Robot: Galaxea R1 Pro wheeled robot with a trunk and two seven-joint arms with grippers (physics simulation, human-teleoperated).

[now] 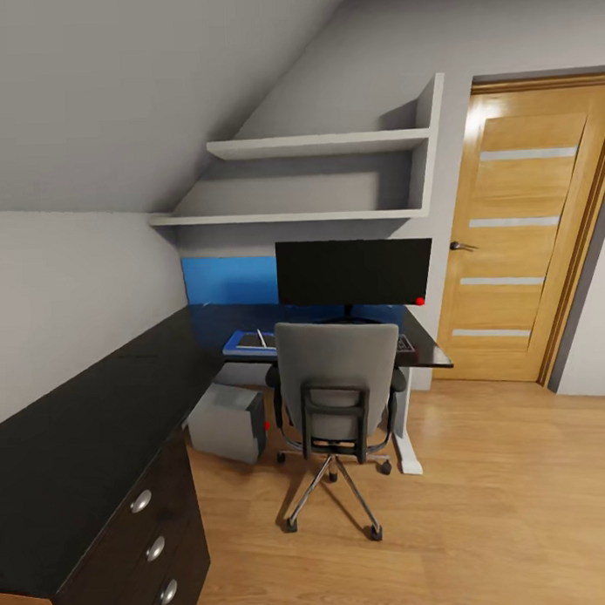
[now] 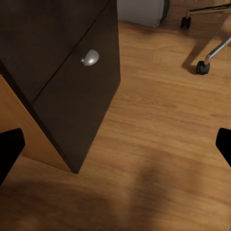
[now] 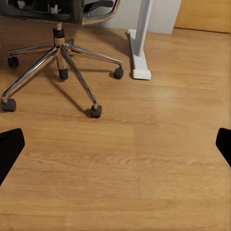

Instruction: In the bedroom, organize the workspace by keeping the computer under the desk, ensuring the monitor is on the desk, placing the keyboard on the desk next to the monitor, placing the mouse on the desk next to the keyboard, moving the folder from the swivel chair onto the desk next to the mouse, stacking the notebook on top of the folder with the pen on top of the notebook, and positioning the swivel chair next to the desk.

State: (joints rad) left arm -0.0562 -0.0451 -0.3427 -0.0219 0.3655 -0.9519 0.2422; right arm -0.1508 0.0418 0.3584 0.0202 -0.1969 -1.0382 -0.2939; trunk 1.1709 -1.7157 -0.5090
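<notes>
The black L-shaped desk runs along the left wall and across the back. On it stands the monitor. The blue folder lies left of it, with the grey notebook and the thin whitish pen on top. The grey swivel chair is pushed up to the desk and hides most of the keyboard. The mouse is hidden. The grey computer sits on the floor under the desk. My left gripper hangs open over the floor by the desk's drawers. My right gripper is open above the floor, short of the chair's chrome base.
Three round silver knobs front the drawers at lower left. A white desk leg stands right of the chair. A wooden door is at the right, white shelves above the monitor, a blue wall panel behind the desk.
</notes>
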